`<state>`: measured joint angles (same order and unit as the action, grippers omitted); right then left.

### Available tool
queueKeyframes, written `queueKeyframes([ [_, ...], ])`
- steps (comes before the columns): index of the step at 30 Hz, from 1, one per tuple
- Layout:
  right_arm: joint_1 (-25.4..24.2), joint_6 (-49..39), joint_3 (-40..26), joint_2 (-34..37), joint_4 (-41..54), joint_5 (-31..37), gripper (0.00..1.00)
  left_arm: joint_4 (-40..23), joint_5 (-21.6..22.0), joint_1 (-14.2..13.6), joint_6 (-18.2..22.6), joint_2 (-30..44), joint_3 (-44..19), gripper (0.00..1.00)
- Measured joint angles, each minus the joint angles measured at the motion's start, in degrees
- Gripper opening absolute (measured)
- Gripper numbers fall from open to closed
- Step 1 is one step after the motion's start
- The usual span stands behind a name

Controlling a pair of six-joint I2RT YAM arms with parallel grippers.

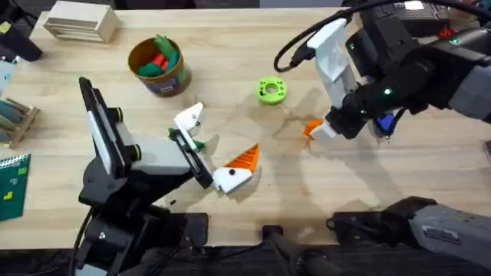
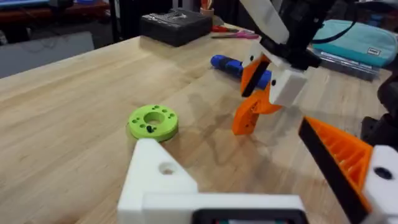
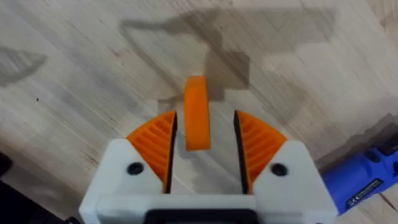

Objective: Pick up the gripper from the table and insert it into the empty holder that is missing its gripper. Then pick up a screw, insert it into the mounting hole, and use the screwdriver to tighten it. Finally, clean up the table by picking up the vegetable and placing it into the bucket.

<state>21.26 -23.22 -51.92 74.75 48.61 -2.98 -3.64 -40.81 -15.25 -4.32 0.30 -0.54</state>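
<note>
Wooden table (image 1: 230,100) beneath orange ribbed gripper (image 3: 197,113) between right pincer (image 3: 204,148) pads.

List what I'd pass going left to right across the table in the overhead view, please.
Wooden box → bucket → green ring → small orange gripper between the right hand's open fingers → blue screwdriver. The left hand sits between bucket and ring.

Flat green ring (image 1: 270,90) mid-table, pale wooden box (image 1: 80,22) at far left corner
</note>
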Motion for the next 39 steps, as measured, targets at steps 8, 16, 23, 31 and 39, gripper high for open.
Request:
queueKeyframes([
  [8, 0.0, -0.4, -0.5, 0.0, 0.3, 0.3, 0.018, 0.0, 0.0, 0.0, 0.0, 0.0, 0.0, 0.987],
  [16, -11.2, 4.2, -6.0, -14.0, -0.7, -8.0, 0.017, 0.0, -0.1, 0.0, 0.0, 0.0, 0.0, 0.987],
  [23, -19.1, 25.1, 6.5, -12.2, -27.5, -38.9, 0.017, 0.0, -0.1, 0.0, 0.0, 0.0, 0.0, 0.987],
  [31, -3.4, 60.4, 8.8, 3.3, -49.8, -62.3, 0.017, 0.0, -0.1, 0.0, 0.0, 0.0, 0.0, 0.987],
  [39, 1.4, 72.4, 8.8, 10.3, -59.0, -67.3, 0.016, 0.0, -0.1, 0.0, 0.0, 0.0, 0.0, 0.987],
])
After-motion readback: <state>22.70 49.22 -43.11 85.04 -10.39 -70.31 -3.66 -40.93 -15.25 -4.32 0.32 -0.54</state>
